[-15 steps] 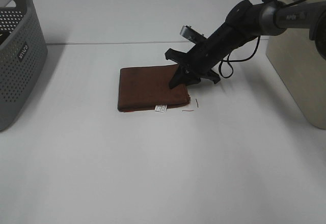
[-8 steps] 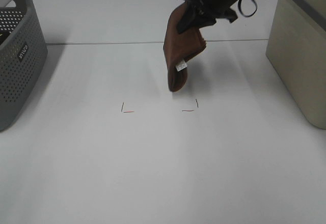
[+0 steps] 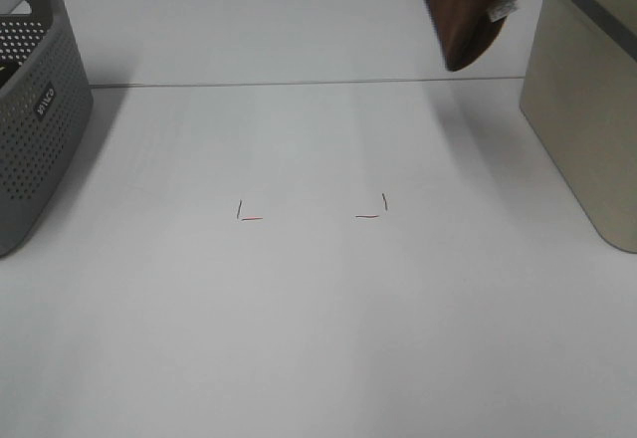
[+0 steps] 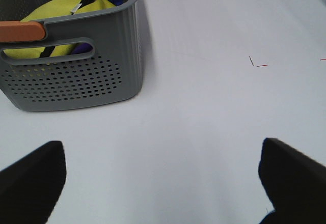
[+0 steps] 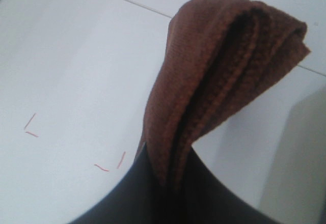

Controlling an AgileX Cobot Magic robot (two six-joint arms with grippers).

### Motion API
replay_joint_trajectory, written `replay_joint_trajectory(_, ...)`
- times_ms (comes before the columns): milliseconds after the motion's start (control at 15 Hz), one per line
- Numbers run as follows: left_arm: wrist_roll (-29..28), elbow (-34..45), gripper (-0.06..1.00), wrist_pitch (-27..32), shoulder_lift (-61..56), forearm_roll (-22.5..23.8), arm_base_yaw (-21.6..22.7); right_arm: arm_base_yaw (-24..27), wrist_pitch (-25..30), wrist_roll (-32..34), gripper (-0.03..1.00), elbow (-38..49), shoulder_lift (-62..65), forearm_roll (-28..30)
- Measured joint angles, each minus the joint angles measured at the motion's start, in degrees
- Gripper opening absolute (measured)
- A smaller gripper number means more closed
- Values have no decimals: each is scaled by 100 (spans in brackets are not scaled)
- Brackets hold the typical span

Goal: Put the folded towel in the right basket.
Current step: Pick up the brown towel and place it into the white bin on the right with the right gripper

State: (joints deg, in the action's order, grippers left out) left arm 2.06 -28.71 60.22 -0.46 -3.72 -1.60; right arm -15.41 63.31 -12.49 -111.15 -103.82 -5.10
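Note:
The folded towel (image 3: 466, 10), dark reddish-brown with a small white tag, hangs in the air at the top of the exterior high view, just left of the right basket (image 3: 585, 109), a beige bin with a grey rim. In that view the right gripper and its arm are out of frame above the towel. In the right wrist view the right gripper (image 5: 165, 179) is shut on the towel (image 5: 219, 66), which hangs in folds well above the table. The left gripper (image 4: 163, 183) is open and empty, low over the table near the grey basket.
A grey perforated basket (image 3: 30, 109) stands at the left edge; the left wrist view shows it (image 4: 76, 76) holding yellow cloth (image 4: 61, 10). Small red corner marks (image 3: 370, 211) lie on the white table where the towel lay.
The right gripper has lifted the towel off the table and carried it up and to the right, towards the beige basket. The arm has left the top of the exterior view.

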Motion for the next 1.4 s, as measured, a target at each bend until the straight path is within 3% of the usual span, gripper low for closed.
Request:
replay_joint_trajectory(133,0,0,98,0,0,0,0,332,160,138,7,0,281,155)
replay_joint_trajectory(467,0,0,98,0,0,0,0,2137,561,155,7,0,521,-361)
replay_joint_trajectory(667,0,0,98,0,0,0,0,2962,590,166,7,0,521,-567)
replay_joint_trajectory(1000,0,0,98,0,0,0,0,3151,665,384,8,0,-453,-539)
replay_joint_trajectory(1133,0,0,98,0,0,0,0,3151,659,476,21,0,-768,-544)
replay_joint_trajectory(1267,0,0,98,0,0,0,0,3151,659,579,49,0,-945,-550)
replay_joint_trajectory(1400,0,0,98,0,0,0,0,3151,659,596,61,0,-934,-670)
